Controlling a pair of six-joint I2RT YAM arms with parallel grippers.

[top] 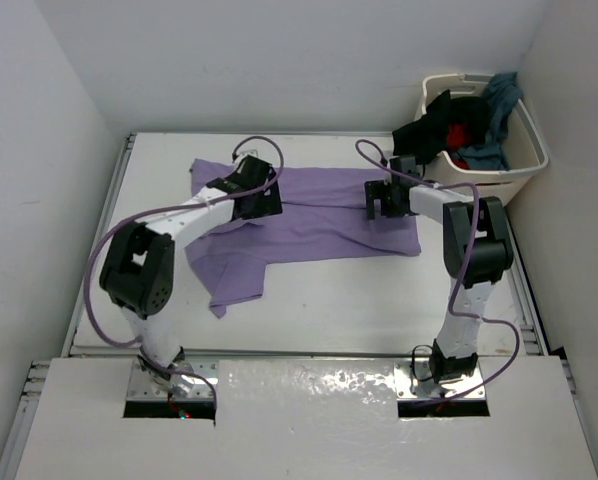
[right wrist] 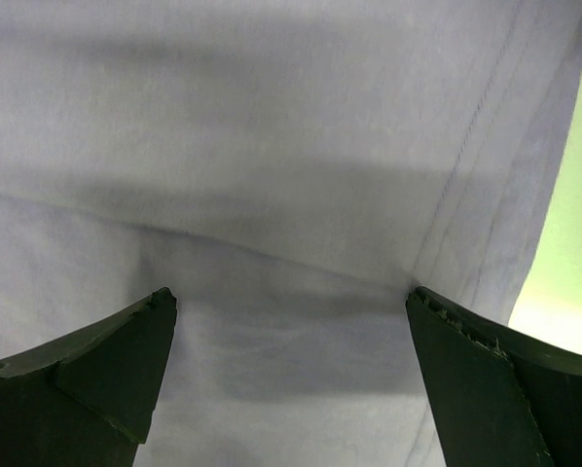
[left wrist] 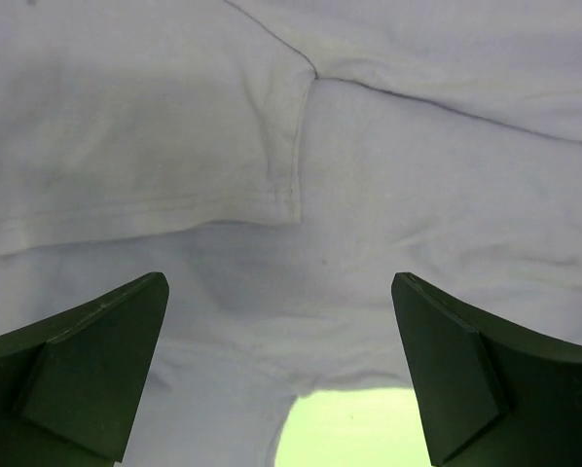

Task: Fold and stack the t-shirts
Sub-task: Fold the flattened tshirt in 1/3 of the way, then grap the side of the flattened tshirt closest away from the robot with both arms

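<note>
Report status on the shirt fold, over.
Both open, empty: left gripper, right gripper, above lavender shirt. It lies partly folded on table, fold not done. other shirts in basket; nothing obstructing.

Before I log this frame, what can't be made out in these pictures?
- Top view: both arms cover parts of the lavender t-shirt.
- Top view: the black t-shirt, red t-shirt and teal t-shirt are bunched in the laundry basket; its wall and each other hide most of them.
- Wrist views: cloth fills both; whether the left gripper or right gripper touches it is unclear.
</note>
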